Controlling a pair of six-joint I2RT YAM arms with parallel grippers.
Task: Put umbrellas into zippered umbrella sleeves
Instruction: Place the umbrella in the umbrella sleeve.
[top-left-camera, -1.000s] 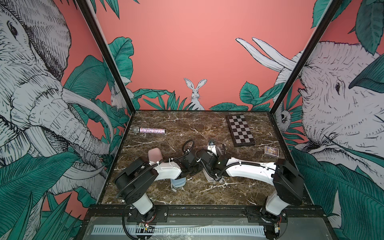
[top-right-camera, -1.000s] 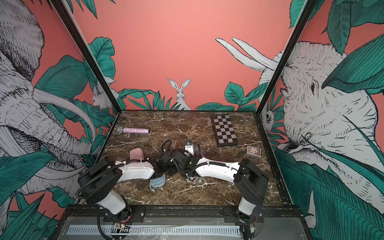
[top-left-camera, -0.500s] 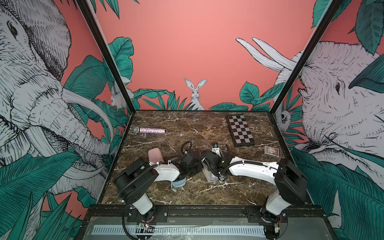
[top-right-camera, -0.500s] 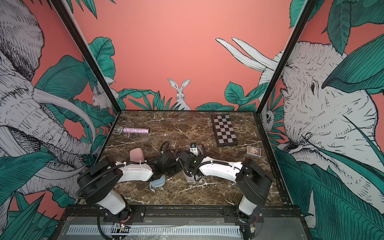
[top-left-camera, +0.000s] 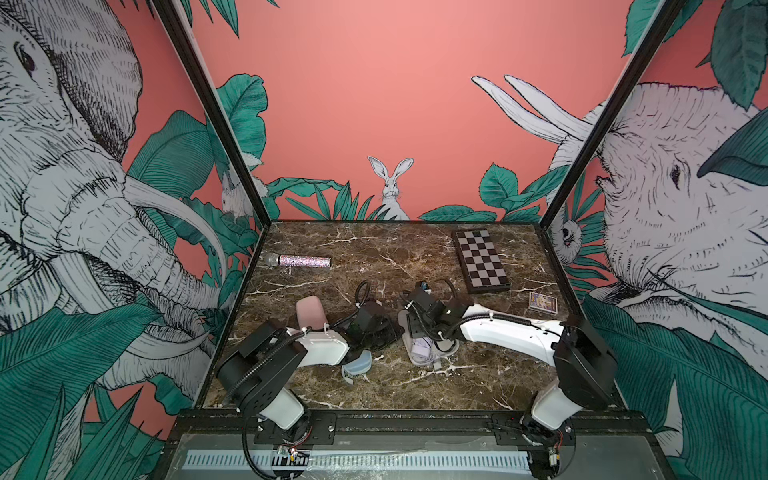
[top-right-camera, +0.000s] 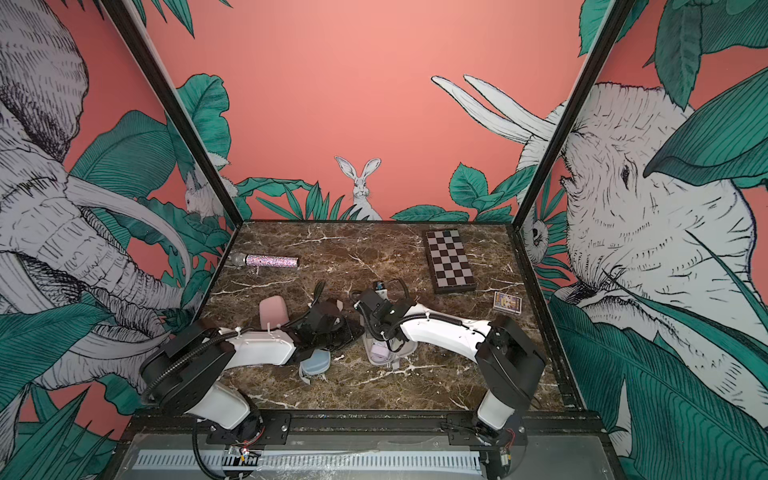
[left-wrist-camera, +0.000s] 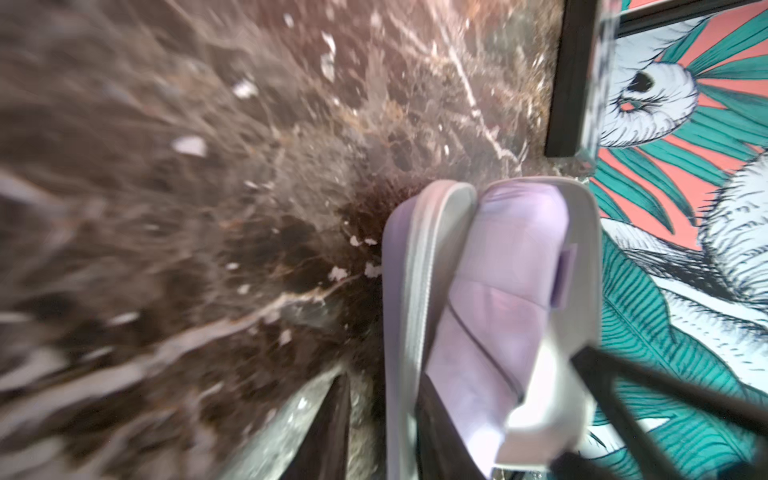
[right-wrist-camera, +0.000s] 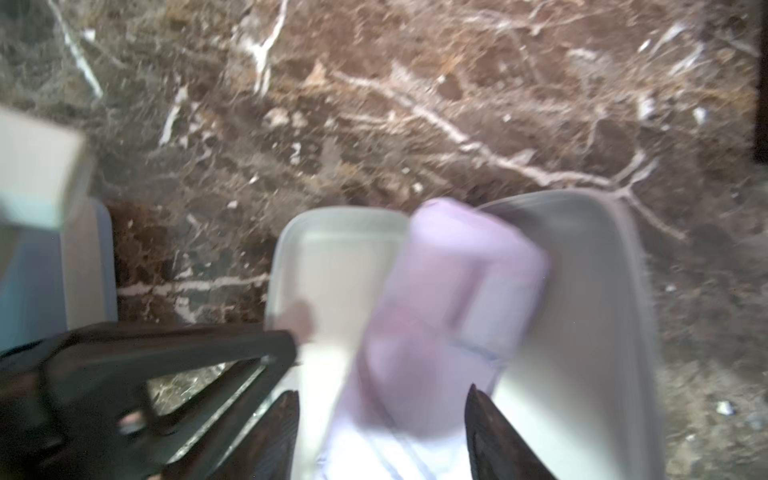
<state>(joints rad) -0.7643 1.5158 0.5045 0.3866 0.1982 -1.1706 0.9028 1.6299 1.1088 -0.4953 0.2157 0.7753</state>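
A lilac sleeve (top-left-camera: 415, 358) (left-wrist-camera: 417, 266) (right-wrist-camera: 332, 266) lies open on the marble, pale inside up. The lilac umbrella (left-wrist-camera: 507, 266) (right-wrist-camera: 461, 282) (top-right-camera: 380, 350) rests in it. My right gripper (right-wrist-camera: 384, 432) (top-left-camera: 420, 334) is open, its fingers standing either side of the umbrella with gaps. My left gripper (left-wrist-camera: 384, 436) (top-left-camera: 394, 332) is open a little, and the sleeve's zip rim runs between its fingers (left-wrist-camera: 328, 432). A closed pink sleeve (top-left-camera: 309, 311) (top-right-camera: 273, 309) lies just behind the left arm. A closed blue sleeve (top-left-camera: 358, 365) (top-right-camera: 314, 362) sits partly under that arm.
A glittery microphone (top-left-camera: 299, 261) lies at the back left. A checkered board (top-left-camera: 480, 262) stands at the back right, with a small card box (top-left-camera: 543, 302) in front of it near the right wall. Printed walls close three sides.
Both grippers have opened: the right jaws spread wide off the lilac umbrella, which now lies loose in the sleeve, and the left jaws parted slightly on the rim. The arms barely shifted.
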